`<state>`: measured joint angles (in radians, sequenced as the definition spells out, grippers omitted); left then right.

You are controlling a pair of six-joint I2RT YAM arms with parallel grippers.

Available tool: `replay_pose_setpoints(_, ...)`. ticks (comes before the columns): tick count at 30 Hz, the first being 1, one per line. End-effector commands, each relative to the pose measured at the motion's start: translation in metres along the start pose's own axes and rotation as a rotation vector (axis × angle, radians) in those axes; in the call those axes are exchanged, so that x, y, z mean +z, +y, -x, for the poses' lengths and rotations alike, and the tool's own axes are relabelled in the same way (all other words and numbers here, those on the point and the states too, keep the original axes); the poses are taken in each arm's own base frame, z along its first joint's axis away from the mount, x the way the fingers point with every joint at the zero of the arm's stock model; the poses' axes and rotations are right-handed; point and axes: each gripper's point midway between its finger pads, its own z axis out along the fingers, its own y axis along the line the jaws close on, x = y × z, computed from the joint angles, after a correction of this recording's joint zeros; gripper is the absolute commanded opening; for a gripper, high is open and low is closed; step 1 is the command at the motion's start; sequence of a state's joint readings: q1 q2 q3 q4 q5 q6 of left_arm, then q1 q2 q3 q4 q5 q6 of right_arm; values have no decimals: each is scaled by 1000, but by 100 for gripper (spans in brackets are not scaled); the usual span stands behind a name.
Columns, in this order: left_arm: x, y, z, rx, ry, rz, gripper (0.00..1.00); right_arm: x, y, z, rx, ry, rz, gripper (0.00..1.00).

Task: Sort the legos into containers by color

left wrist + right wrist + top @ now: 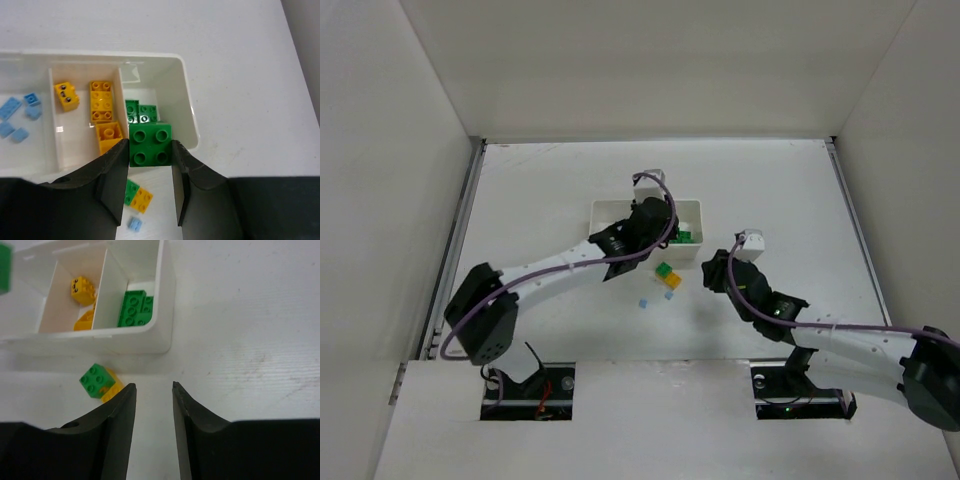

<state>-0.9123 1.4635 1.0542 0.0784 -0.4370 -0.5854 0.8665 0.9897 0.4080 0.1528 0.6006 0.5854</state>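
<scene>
Left end effector [150,152]: clenched on a green brick [150,144], one finger against each side, studs facing the wrist camera.
Held brick's place: over the near side of the right-hand compartment of the white tray [186,105], where other green bricks [141,112] already lie.
Left arm [555,262]: stretched from its base at the near left, forward and to the right, with the wrist above the tray.
Right end effector [153,387]: holding nothing, jaws parted by a narrow gap, low over the tabletop [240,340], pointing toward the tray's right end.
Right arm [840,340]: lying low from the near right and reaching leftward.
Tray contents: yellow bricks [102,107] in the middle compartment, pale blue bricks [20,112] in the left one.
Loose on the tabletop: a green piece [96,381] touching a yellow piece [113,390], near the tray's near wall; a small blue piece [134,224] close by.
</scene>
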Motion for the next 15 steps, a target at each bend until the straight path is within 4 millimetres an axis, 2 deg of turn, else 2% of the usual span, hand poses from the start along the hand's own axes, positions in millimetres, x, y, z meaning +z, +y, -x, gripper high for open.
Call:
replay_pose_setpoints(1,27,-24,13,23,-1,-66,15,-9,8,-4,47,-6,23,43)
replay_pose_setpoints(6,63,-25,-2,43,47,-42,17,-16,13,-10,19,13,49,50)
replay_pose_setpoints(9,78,-27,-13,50,73,-36,22,-17,19,-14,-2,32,76,52)
replay_pose_setpoints(12,87,-28,-14,51,77,-28,34,-17,27,-16,-21,46,104,54)
replay_pose_setpoints(15,83,-27,-5,46,58,-31,43,-16,40,-24,-44,74,142,57)
